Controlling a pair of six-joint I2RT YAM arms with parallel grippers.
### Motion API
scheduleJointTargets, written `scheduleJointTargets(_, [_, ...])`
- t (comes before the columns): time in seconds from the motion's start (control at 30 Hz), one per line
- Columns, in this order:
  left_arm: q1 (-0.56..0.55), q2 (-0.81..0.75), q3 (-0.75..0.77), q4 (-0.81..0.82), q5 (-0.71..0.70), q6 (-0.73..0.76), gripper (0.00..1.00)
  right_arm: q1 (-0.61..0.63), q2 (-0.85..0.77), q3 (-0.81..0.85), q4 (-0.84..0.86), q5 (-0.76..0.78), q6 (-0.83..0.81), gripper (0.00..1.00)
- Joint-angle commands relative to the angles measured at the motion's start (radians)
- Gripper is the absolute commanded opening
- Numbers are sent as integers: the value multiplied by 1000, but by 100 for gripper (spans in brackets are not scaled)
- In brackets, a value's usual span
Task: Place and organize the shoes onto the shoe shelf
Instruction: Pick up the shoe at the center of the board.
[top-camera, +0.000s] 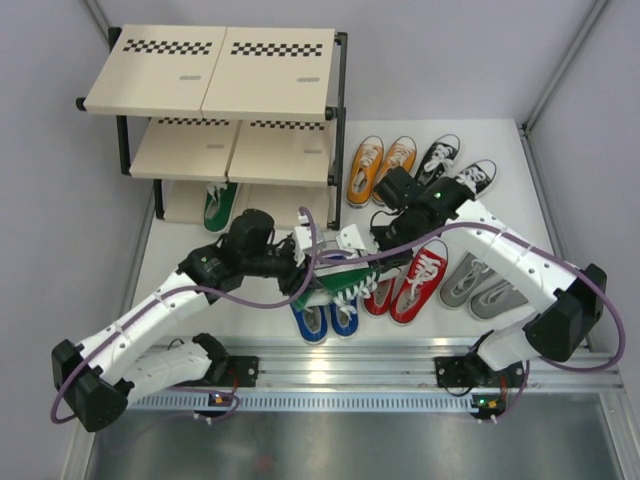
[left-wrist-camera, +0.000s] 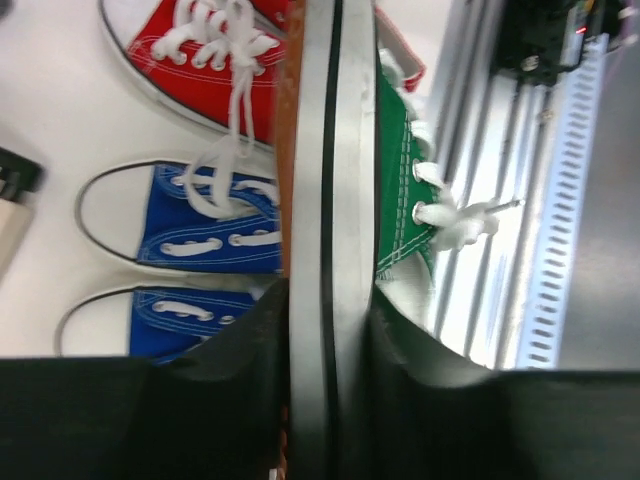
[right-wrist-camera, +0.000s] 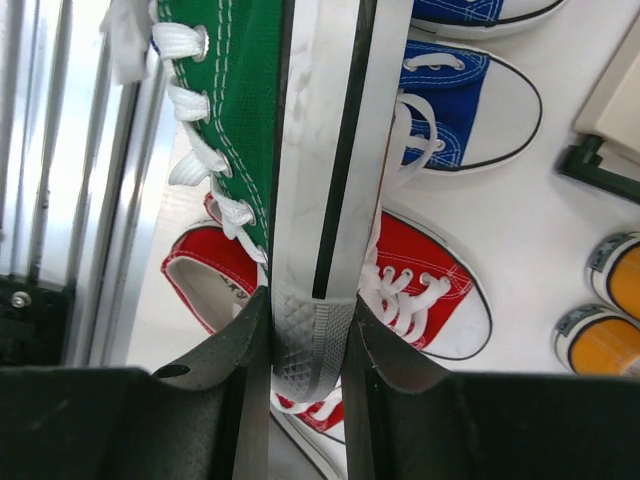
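A green shoe (top-camera: 335, 283) hangs on its side above the table, held between both arms. My left gripper (top-camera: 305, 270) is shut on its white sole; in the left wrist view the left gripper (left-wrist-camera: 330, 320) presses the sole from both sides, with the green shoe's canvas (left-wrist-camera: 400, 170) to the right. My right gripper (top-camera: 365, 245) is shut on the toe end. In the right wrist view the right gripper (right-wrist-camera: 312, 330) clamps the ribbed toe of the green shoe (right-wrist-camera: 230, 100). The shoe shelf (top-camera: 215, 70) stands at the back left, with another green shoe (top-camera: 220, 205) on its bottom board.
Under the held shoe lie the blue pair (top-camera: 325, 318) and the red pair (top-camera: 410, 285). The grey pair (top-camera: 480, 285) is to the right. The orange pair (top-camera: 378, 168) and the black pair (top-camera: 455, 168) sit behind, beside the shelf. A metal rail (top-camera: 350, 365) runs along the near edge.
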Motion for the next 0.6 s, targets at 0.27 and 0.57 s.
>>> scheduleJointTargets(0.27, [0,52,43,58,-127,-310,0,-141,-106,2,13,-324,10,0])
scheduleJointTargets(0.57, [1,-68,-128,271,-143,-891,0,-443,-214,7,139,-596,313,75])
